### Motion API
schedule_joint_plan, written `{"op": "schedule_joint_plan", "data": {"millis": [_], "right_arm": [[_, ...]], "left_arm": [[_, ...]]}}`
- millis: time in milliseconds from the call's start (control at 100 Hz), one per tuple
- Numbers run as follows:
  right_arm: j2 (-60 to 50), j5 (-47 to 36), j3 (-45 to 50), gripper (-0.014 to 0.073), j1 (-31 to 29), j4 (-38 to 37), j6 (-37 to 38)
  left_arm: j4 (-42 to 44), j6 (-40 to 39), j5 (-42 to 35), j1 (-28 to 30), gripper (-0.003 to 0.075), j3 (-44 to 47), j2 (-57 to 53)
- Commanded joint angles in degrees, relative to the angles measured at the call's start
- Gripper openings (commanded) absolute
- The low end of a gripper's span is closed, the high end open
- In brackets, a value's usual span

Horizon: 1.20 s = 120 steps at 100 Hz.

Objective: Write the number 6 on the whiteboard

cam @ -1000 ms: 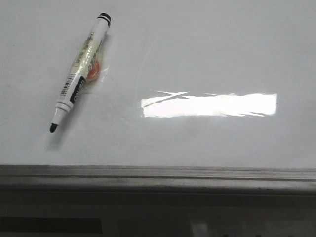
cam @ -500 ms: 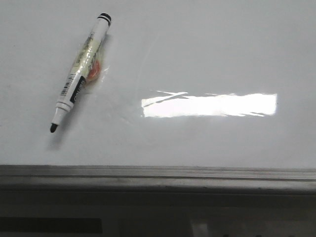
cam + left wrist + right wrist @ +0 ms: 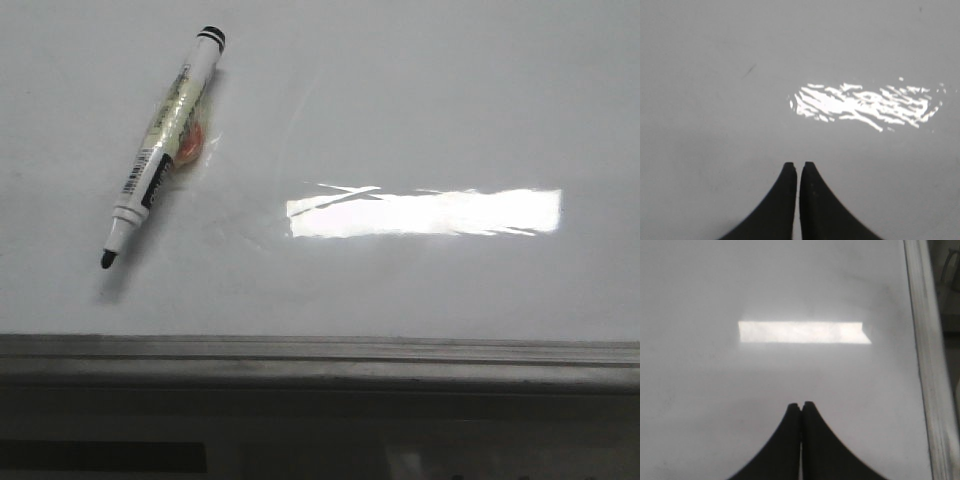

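Observation:
The whiteboard (image 3: 400, 110) fills the front view, glossy white-grey, with a bright rectangular glare at its middle right. No number 6 shows on it. An uncapped black-tipped marker (image 3: 160, 150) lies slanted at the left of the board, tip toward the frame. Neither gripper appears in the front view. My left gripper (image 3: 798, 165) hovers over bare whiteboard (image 3: 715, 125), its black fingers shut on nothing. My right gripper (image 3: 800, 404) is likewise shut and empty above the whiteboard (image 3: 715, 390), near the board's side edge.
A grey metal frame (image 3: 320, 355) runs along the board's near edge, with dark space below it. In the right wrist view the frame rail (image 3: 927, 365) borders the board. A faint short dark mark (image 3: 747, 71) shows on the board in the left wrist view.

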Motion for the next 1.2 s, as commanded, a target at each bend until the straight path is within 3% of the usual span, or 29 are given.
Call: {"op": "schedule_joint_plan", "data": {"millis": [0,120,250,560,770,850,960,1020,1190], "right_arm": [[-0.95,-6.78,0.91,-0.0064,-0.41,-1.33,-0.07],[-0.85,-7.15,0.91,-0.0064,-0.41,0.50,-0.07],[0.48,-3.49,-0.46,-0.0064,-0.41,8.42,-0.07],[13.67,10.15,-11.57,-0.0064,-0.41,8.38,-0.07],[19.54,7.99,-14.13,-0.0064,-0.19,8.47,-0.07],[19.57,6.95,-14.13,-0.0064,-0.19,8.47,-0.07],[19.57,6.85,-14.13,-0.0064,-0.19,8.47,-0.07],[19.57,6.85,-14.13,-0.0064,-0.19,8.47,-0.07],[19.57,6.85,-14.13,-0.0064,-0.19,8.47,-0.07]], "left_arm": [[-0.56,-0.43,-8.21,-0.06,-0.0020,1.39,-1.80],[-0.78,-0.43,-8.00,-0.06,-0.0020,1.19,-1.80],[-0.78,-0.43,-6.47,-0.06,-0.0020,-0.14,-1.39],[-0.65,-0.35,2.59,-0.06,-0.0020,-9.77,7.16],[-2.13,-0.35,2.62,-0.06,-0.0013,-13.04,13.83],[-2.13,-0.35,1.51,-0.06,0.0067,-13.15,15.38],[-2.13,-0.35,-2.45,-0.06,0.0314,-12.40,17.62],[-2.13,-0.35,-6.07,-0.06,0.0397,-11.90,18.80],[-0.51,-0.35,-20.74,-0.32,0.0419,-10.63,22.71]]}}
